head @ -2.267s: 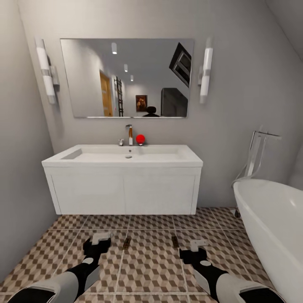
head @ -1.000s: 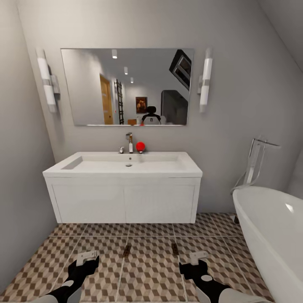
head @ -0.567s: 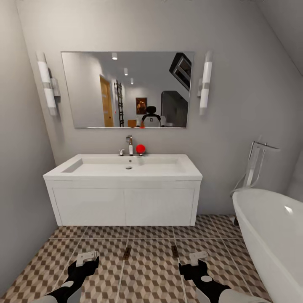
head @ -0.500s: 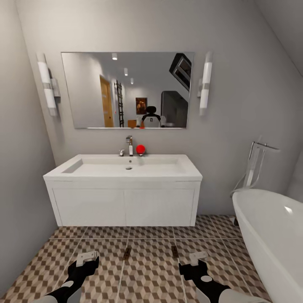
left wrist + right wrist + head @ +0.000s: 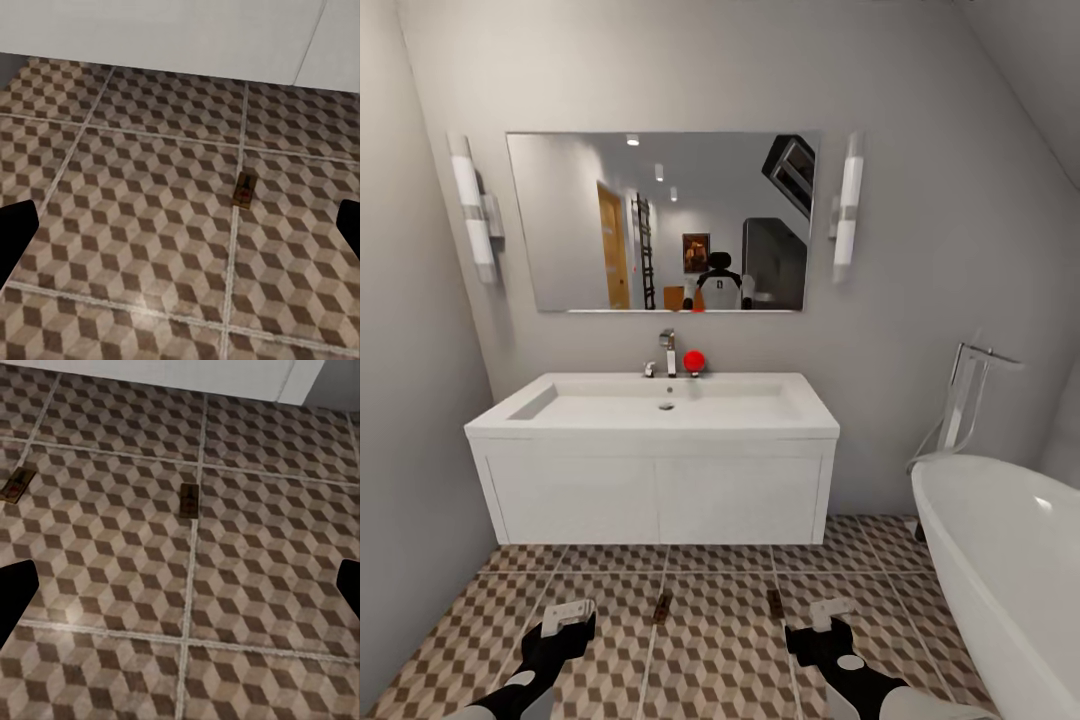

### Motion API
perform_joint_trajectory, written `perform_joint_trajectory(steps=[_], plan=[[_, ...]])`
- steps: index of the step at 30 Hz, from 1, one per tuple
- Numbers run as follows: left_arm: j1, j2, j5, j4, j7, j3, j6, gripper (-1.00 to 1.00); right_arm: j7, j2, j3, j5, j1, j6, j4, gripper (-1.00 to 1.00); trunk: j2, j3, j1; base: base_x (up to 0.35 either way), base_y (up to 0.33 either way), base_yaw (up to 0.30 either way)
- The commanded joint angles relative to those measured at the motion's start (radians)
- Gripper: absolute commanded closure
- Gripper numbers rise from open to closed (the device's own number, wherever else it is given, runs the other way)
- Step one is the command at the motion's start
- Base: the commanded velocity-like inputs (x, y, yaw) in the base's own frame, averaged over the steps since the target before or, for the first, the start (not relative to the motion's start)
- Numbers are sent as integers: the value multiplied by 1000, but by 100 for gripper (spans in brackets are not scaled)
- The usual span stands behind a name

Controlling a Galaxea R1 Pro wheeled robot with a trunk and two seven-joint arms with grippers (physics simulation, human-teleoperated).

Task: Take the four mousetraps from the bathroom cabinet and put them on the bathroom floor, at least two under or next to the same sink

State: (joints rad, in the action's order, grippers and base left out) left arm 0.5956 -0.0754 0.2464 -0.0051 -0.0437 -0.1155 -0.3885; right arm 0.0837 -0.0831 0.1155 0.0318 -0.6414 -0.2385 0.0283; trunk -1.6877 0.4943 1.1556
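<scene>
Two mousetraps lie on the patterned bathroom floor [image 5: 720,650] in front of the white sink [image 5: 660,405] and its vanity: one mousetrap [image 5: 661,606] toward the left, the other mousetrap [image 5: 774,600] toward the right. The left wrist view has the left mousetrap [image 5: 243,191] on a grout line. Both traps appear in the right wrist view, one mousetrap [image 5: 190,500] close and one mousetrap [image 5: 18,484] further off. My left gripper [image 5: 570,612] and right gripper [image 5: 828,610] hover well above the tiles, both open and empty. The cabinet is out of view.
A white oval bathtub [image 5: 1000,560] with a chrome floor tap [image 5: 965,395] fills the right side. A grey wall closes the left. Above the vanity hang a mirror [image 5: 660,220] and two wall lamps. A red object [image 5: 693,360] sits by the chrome tap [image 5: 668,352].
The whole picture has shifted, so the camera moved; the sink now sits lower in view. My left arm drew back toward me. Both traps lie where they were.
</scene>
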Motion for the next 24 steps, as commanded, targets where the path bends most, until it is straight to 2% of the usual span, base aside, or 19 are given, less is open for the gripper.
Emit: perform_joint_trajectory(steps=[1, 17, 20, 24], plan=[[-2, 0, 5, 1, -4, -9, -3, -100, 7, 0, 7, 3, -1, -4, 3, -100, 7, -2, -4, 0, 0, 0], [-17, -1, 7, 1, -5, -9, -2, -100, 6, -5, 7, 4, -1, -3, 4, -100, 119, -52, -65, 0, 0, 0], [-34, 13, 3, 2, -7, -10, 15, -100, 8, -5, 6, 0, 16, 14, 7, -100, 118, -52, -65, 0, 0, 0], [-57, 13, 3, 2, -7, -10, 38, -100, 7, -6, 6, 0, 39, 37, 7, -100, 118, -52, -65, 0, 0, 0]])
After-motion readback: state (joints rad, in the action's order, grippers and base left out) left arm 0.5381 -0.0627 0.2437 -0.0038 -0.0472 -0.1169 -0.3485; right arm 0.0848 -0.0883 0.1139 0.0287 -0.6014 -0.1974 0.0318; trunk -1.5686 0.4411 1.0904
